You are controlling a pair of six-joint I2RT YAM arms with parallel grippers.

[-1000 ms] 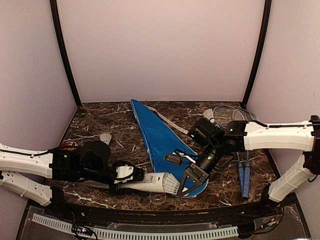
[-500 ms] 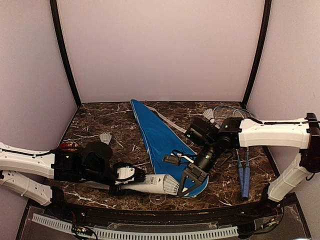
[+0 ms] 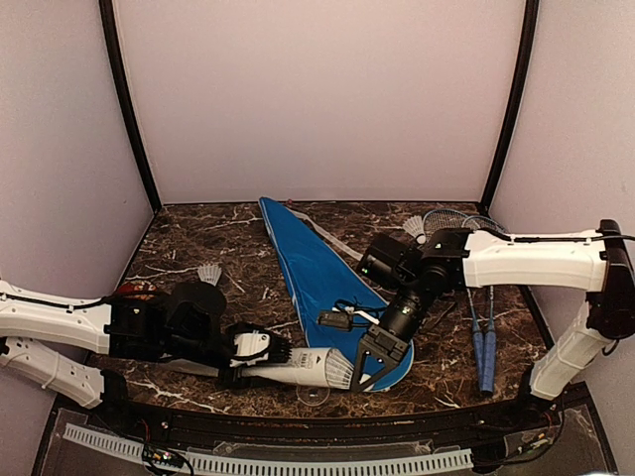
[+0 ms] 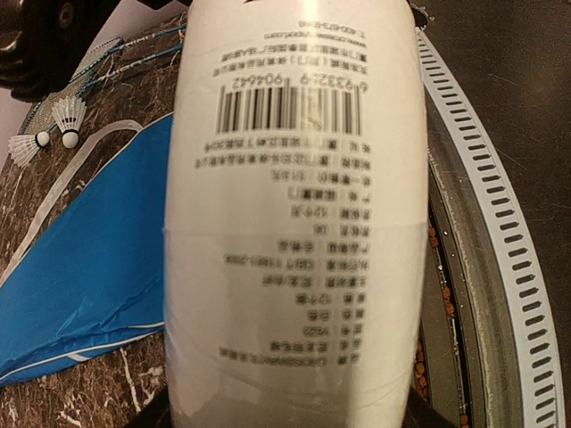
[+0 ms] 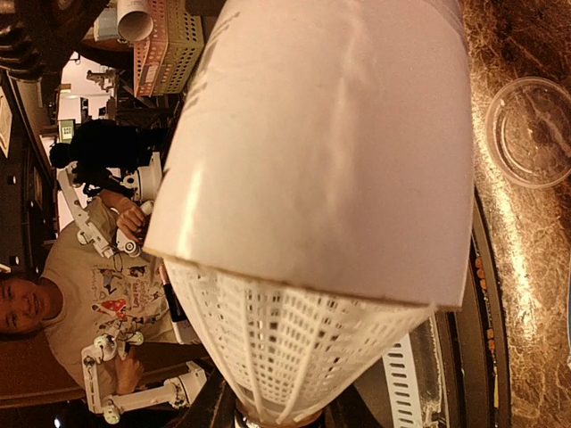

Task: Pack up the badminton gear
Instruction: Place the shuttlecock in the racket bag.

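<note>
My left gripper [image 3: 260, 359] is shut on the long white tube [image 3: 293, 367], which lies low near the table's front edge and fills the left wrist view [image 4: 294, 223]. My right gripper [image 3: 369, 354] is shut on the cork of a white shuttlecock [image 3: 339, 368]. The shuttlecock's mesh skirt [image 5: 285, 348] sits at the tube's open mouth [image 5: 330, 134]. The blue racket cover [image 3: 317, 273] lies unzipped in the middle. Two rackets with blue handles [image 3: 483, 342] lie at the right. Loose shuttlecocks rest at the left [image 3: 209, 273] and by the racket heads [image 3: 415, 227].
A clear round lid [image 3: 313, 395] lies at the front edge below the tube, also in the right wrist view [image 5: 531, 129]. A slotted white cable duct [image 4: 500, 223] runs along the table's near side. Dark frame posts stand at both back corners.
The right arm has shifted slightly left, bringing the shuttlecock closer against the tube's mouth. The left arm holds the tube almost still.
</note>
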